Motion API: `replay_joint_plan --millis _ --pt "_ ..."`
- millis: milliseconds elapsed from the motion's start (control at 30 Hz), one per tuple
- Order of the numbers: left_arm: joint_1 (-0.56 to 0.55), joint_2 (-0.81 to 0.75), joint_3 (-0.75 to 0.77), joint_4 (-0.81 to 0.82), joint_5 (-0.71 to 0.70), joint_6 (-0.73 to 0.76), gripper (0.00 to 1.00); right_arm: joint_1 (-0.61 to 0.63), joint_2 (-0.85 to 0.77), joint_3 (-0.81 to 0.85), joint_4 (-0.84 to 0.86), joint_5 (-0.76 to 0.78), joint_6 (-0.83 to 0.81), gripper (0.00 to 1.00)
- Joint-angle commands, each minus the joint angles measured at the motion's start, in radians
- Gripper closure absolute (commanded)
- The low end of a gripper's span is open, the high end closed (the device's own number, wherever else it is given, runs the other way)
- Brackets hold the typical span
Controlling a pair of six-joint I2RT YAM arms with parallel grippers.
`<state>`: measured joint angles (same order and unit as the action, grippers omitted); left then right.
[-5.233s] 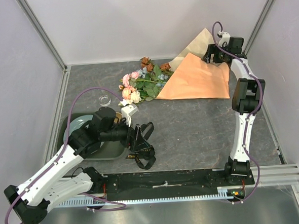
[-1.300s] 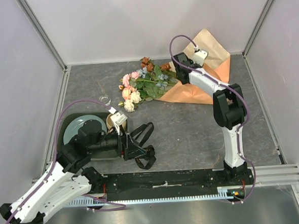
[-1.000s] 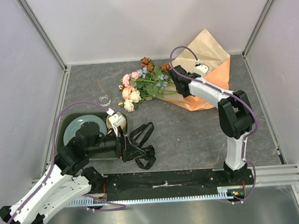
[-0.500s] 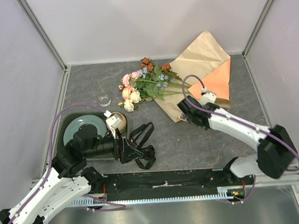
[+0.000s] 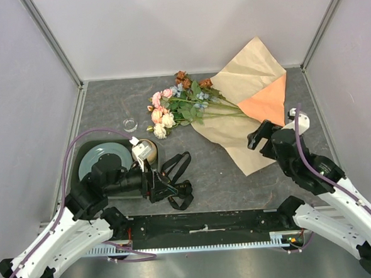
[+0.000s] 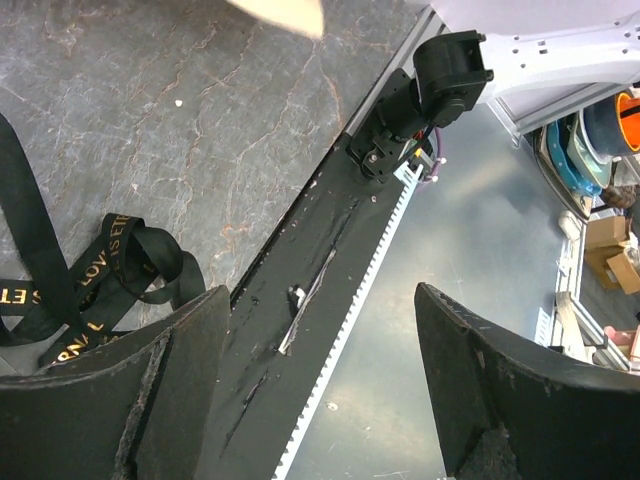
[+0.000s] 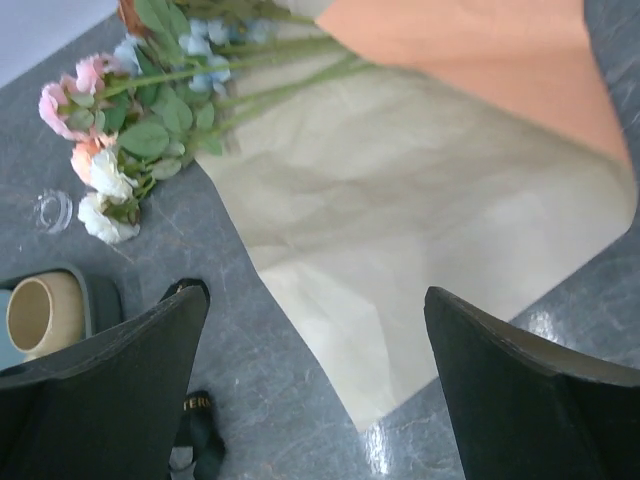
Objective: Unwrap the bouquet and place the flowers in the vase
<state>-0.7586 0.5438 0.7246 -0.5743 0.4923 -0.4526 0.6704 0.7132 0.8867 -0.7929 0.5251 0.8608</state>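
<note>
Left wrist, black ribbon (image 6: 105, 255), gold "LOVE"

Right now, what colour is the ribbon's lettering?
Gold on the black ribbon, clearest in the left wrist view.

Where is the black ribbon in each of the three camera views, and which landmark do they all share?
Top external: the black ribbon lies lower centre-left, near the front rail.
Left wrist: at the left edge, lower half, gold letters showing.
Right wrist: a small piece at the bottom edge, left of centre.
Shared landmark: the kraft paper, a corner only at the left wrist view's top edge, large in the right wrist view.
</note>
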Motion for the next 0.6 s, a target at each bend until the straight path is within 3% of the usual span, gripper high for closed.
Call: replay_joint_plan --millis 0,167,267,367,567 --pt "0.004 -0.025 0.013 0.03 -0.008 0.022 0.19 0.0 0.079 0.101 0.083 0.082 -0.146 0.02" --pt "0.004 -0.045 -0.001 0.033 -0.024 0.008 0.19 -0.008 0.352 0.246 0.211 0.115 -0.29 0.02" --pt "0.005 -0.045 0.001 0.024 -0.034 0.011 0.18 -0.025 0.628 0.377 0.215 0.086 -0.341 0.02" --pt "0.004 -0.048 -0.01 0.024 -0.052 0.006 0.18 -0.077 0.938 0.477 0.199 -0.014 -0.298 0.02" --pt "0.004 -0.079 -0.022 0.027 -0.096 0.0 0.17 -0.175 1.184 0.483 0.391 -0.126 -0.192 0.02"
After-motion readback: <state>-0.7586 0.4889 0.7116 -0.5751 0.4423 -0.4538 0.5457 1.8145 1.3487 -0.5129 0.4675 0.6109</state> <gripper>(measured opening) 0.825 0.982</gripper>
